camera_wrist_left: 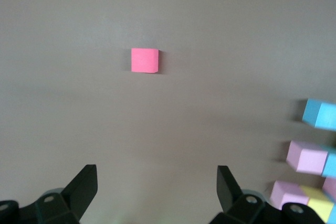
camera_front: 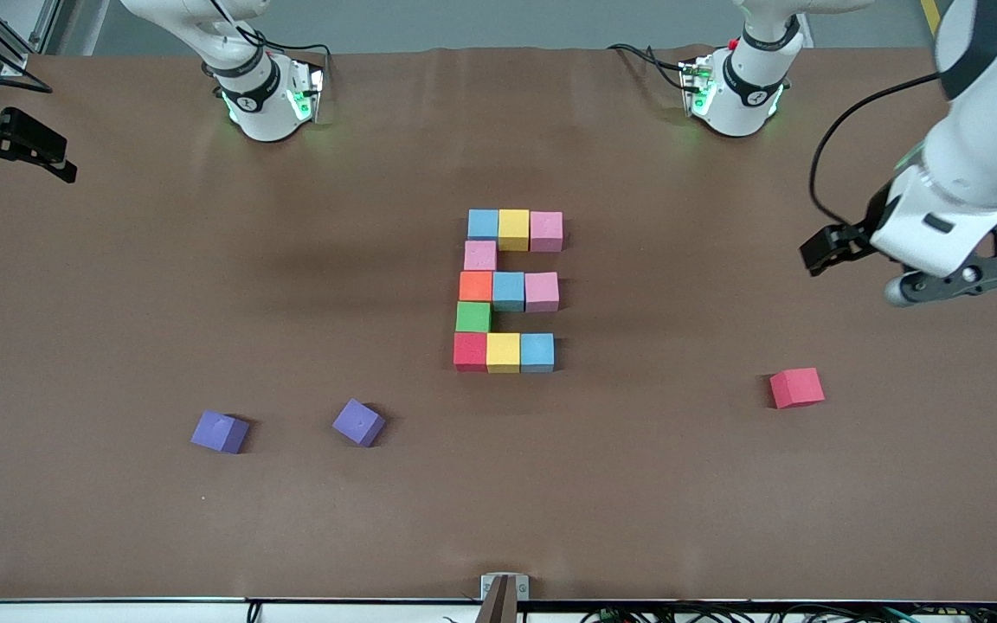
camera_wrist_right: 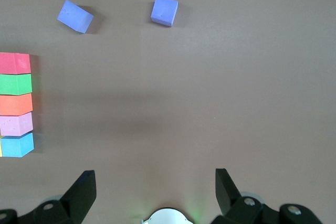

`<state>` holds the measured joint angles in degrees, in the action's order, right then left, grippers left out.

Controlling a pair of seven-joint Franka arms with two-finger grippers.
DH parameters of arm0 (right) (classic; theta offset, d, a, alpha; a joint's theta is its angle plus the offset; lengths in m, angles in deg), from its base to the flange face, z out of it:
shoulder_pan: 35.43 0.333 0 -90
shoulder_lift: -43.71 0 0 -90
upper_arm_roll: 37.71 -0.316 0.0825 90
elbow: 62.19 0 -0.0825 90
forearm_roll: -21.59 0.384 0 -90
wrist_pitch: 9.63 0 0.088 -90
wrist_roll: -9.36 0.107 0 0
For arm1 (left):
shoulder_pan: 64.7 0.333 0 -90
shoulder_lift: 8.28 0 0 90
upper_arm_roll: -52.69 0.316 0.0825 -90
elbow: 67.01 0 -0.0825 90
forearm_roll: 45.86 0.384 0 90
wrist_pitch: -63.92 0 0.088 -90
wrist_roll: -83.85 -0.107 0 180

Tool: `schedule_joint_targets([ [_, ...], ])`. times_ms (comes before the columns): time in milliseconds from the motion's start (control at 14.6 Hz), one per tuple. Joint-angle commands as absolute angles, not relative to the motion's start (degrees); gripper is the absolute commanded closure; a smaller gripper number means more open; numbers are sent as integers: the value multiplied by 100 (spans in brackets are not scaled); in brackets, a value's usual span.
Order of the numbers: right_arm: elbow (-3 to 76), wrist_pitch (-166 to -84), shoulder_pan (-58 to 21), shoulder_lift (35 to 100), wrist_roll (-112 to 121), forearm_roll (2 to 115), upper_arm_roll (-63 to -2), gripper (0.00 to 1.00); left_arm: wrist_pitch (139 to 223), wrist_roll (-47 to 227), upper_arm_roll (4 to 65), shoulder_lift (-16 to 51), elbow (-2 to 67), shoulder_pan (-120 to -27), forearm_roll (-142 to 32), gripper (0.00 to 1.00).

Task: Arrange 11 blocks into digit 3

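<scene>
Foam digit 3 [camera_front: 509,291] sits mid-surface, complete. My left tool [camera_wrist_left: 157,192] hangs wide open, empty, high over bare table; my right tool [camera_wrist_right: 155,192] waits likewise. Any sweep could knock bars apart.

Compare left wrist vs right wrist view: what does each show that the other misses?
Left wrist only: the loose red foam cube, alone on the brown table, and the open left gripper. Right wrist only: two purple foam cubes and the open right gripper. Both: an edge of the coloured-cube digit figure.
</scene>
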<state>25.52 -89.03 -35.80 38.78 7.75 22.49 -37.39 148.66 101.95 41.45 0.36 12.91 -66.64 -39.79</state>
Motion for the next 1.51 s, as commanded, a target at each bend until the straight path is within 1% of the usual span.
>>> schedule_joint_targets([
  [0, 2614, -8874, -3595, 3808, 813, 2230, -3744, 0, 14838, 9433, 4740, -545, 1909, -6803, -4321, 0],
  [68, 2701, -8839, -3630, 3730, 805, 2230, -3727, 0, 14890, 9292, 4907, -686, 2103, -6830, -4522, 0],
  [205, 2825, -8663, -3657, 3598, 804, 2203, -3709, 0, 15258, 9185, 4909, -1169, 2779, -6839, -4709, 0],
  [685, 2790, -8689, -3622, 3606, 813, 2221, -3727, 0, 15322, 9264, 4900, -1223, 2870, -6892, -4717, 0],
  [822, 2790, -8698, -3657, 3606, 813, 2221, -3718, 0, 15357, 9264, 4909, -1363, 3027, -6953, -4717, 0],
  [959, 2790, -8750, -3648, 3615, 813, 2221, -3718, 0, 15374, 9264, 4918, -1373, 3019, -6953, -4717, 0],
  [1164, 2816, -9067, -3596, 3650, 822, 2247, -3727, 0, 15374, 9255, 4979, -1373, 3019, -6909, -4709, 0],
  [1438, 2808, -9067, -3569, 3650, 822, 2247, -3744, 0, 15383, 9264, 4979, -1364, 3028, -6918, -4709, 0],
])
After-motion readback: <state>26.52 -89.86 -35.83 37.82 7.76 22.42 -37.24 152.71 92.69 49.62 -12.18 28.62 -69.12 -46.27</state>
